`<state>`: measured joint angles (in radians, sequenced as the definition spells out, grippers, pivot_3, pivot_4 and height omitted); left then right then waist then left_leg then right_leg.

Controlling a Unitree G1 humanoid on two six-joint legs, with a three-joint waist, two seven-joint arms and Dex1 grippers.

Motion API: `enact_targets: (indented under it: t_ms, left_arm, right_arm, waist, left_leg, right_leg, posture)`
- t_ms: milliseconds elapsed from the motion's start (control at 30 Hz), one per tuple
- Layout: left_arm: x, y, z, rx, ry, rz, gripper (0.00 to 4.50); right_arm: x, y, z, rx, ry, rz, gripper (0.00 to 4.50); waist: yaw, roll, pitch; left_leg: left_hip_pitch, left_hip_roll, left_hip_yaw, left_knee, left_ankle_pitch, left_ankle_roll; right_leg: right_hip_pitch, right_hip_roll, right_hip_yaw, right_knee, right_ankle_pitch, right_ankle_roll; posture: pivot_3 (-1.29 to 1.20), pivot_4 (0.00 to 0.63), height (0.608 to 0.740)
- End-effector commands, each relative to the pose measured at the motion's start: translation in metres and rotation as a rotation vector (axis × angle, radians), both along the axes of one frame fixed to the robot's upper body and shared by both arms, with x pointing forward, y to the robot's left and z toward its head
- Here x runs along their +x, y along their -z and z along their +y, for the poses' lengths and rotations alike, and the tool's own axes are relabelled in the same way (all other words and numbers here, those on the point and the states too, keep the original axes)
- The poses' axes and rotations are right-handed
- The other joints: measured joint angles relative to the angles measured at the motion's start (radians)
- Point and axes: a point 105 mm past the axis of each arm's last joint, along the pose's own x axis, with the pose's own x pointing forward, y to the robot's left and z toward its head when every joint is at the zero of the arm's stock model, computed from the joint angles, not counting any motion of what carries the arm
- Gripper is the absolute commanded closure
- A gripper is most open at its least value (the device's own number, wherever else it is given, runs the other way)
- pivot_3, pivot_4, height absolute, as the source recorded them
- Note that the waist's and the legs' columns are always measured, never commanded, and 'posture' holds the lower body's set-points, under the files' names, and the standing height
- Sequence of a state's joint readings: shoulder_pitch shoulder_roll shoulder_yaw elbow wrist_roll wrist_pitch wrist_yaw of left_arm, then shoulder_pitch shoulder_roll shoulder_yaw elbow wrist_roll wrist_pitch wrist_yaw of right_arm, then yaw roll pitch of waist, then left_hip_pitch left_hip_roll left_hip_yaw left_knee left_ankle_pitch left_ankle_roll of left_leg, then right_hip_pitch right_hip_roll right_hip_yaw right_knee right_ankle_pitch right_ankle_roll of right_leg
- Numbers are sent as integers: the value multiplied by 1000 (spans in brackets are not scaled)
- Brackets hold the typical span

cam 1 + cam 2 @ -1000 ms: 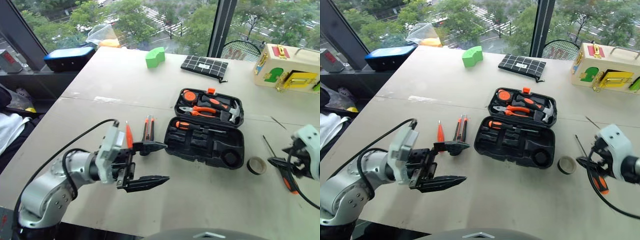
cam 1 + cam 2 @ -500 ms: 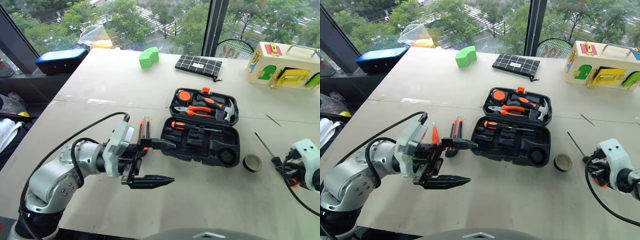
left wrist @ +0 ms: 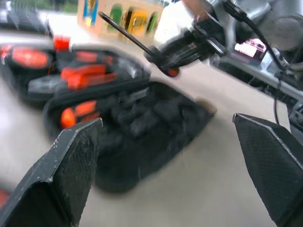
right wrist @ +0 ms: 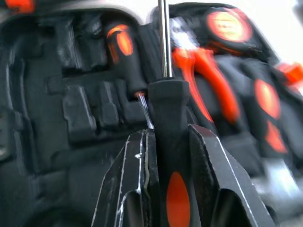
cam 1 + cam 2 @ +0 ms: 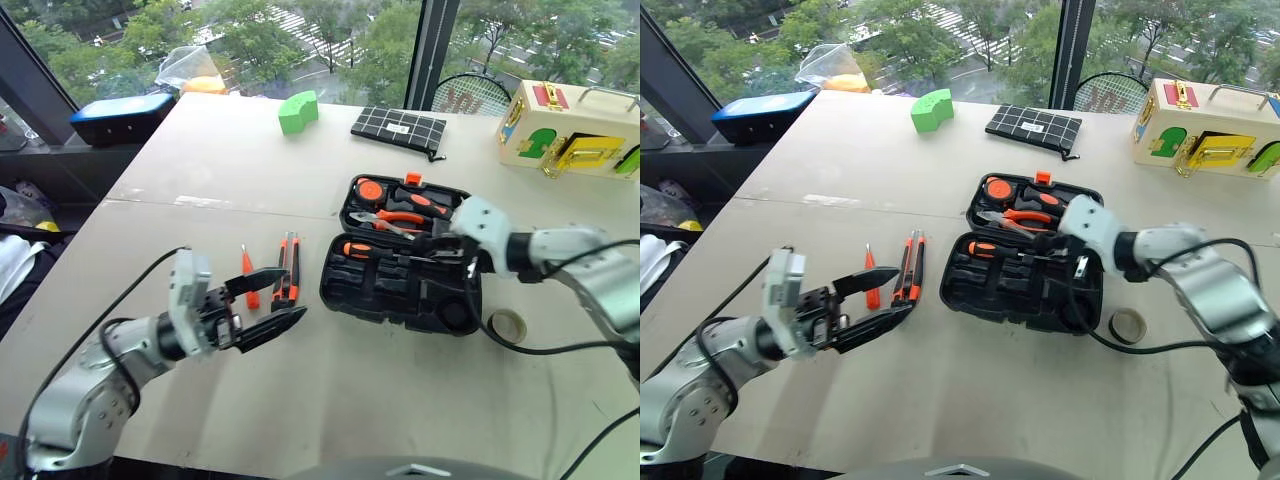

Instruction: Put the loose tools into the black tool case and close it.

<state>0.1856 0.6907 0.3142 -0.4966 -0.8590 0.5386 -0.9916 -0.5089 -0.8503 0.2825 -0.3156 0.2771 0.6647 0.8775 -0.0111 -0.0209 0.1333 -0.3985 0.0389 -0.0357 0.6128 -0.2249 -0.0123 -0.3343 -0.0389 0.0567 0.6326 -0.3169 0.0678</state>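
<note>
Black tool case lay open on tabletop, shaped slots inside, one orange-black screwdriver already seated. Right gripper hung over case, jaws clamped on second screwdriver, black handle, orange inset. Left gripper near utility knife and small pointed tool, jaws wide, empty. Tape roll right of case.

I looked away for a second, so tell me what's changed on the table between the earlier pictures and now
The right gripper has closed on a screwdriver, lifted it from the table right of the tape roll, and carried it over the open black tool case. The left gripper, open, swung back toward the utility knife and small orange pointed tool. Those, the tape roll and the case stayed put.
</note>
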Motion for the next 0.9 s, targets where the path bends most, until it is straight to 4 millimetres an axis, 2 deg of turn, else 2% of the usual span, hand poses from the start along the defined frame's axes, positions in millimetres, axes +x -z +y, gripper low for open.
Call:
enact_targets:
  t_ms: [33,233,400,533,600,700,733,767,900]
  left_arm:
    - [-5,-10,2,-8,1,-22,0]
    - [-10,-13,-7,-15,2,-18,0]
    - [-11,-13,-10,-15,-2,-17,0]
    - [-8,-13,-7,-11,-4,-18,0]
    - [-8,-12,-7,-10,0,-15,0]
    - [-9,-12,-6,-10,2,-13,0]
    - [-9,-12,-6,-10,2,-13,0]
    - [-9,-12,-5,-9,0,-12,0]
    - [-9,-11,-5,-7,-6,-7,0]
  right_arm:
    - [3,13,2,-127,-115,0,4144]
    - [7,34,-9,-231,-133,101,4144]
    - [14,42,-21,-272,-84,131,4144]
    - [12,48,-26,-294,-88,193,4144]
    - [9,47,-23,-281,-108,213,3138]
    - [10,36,-18,-219,-120,178,2133]
    - [9,33,-17,-197,-121,182,1527]
    - [5,27,-16,-160,-138,191,1406]
    - [0,4,-11,-2,-150,172,1406]
  waist:
    - [9,0,0]
    - [0,-2,-1]
    - [1,-4,-2]
    - [-2,-5,-3]
    - [0,-6,-3]
    - [0,-6,-3]
    - [-1,-6,-3]
    - [-1,-6,-3]
    - [-3,-4,-3]
  left_leg:
    - [0,0,0,0,0,0]
    - [1,-1,0,1,0,0]
    - [2,-1,-1,1,0,0]
    - [3,-1,0,1,0,0]
    - [3,-1,0,1,0,0]
    - [3,-2,0,1,0,0]
    - [3,-2,0,1,0,0]
    - [3,-1,-1,1,0,0]
    - [3,-1,-1,-1,0,0]
  right_leg:
    - [0,-1,-1,0,0,0]
    - [0,-6,-1,1,0,0]
    - [1,-5,-2,2,0,0]
    - [1,-5,-2,4,0,0]
    - [1,-5,-2,4,0,0]
    - [1,-6,-2,4,0,0]
    - [1,-6,-2,4,0,0]
    - [1,-5,-2,4,0,0]
    - [1,-4,-3,4,0,0]
  posture:
    - [0,150,740]
    - [0,150,740]
    - [0,150,740]
    - [0,150,740]
    - [0,150,740]
    - [0,150,740]
    - [0,150,740]
    - [0,150,740]
    - [0,150,740]
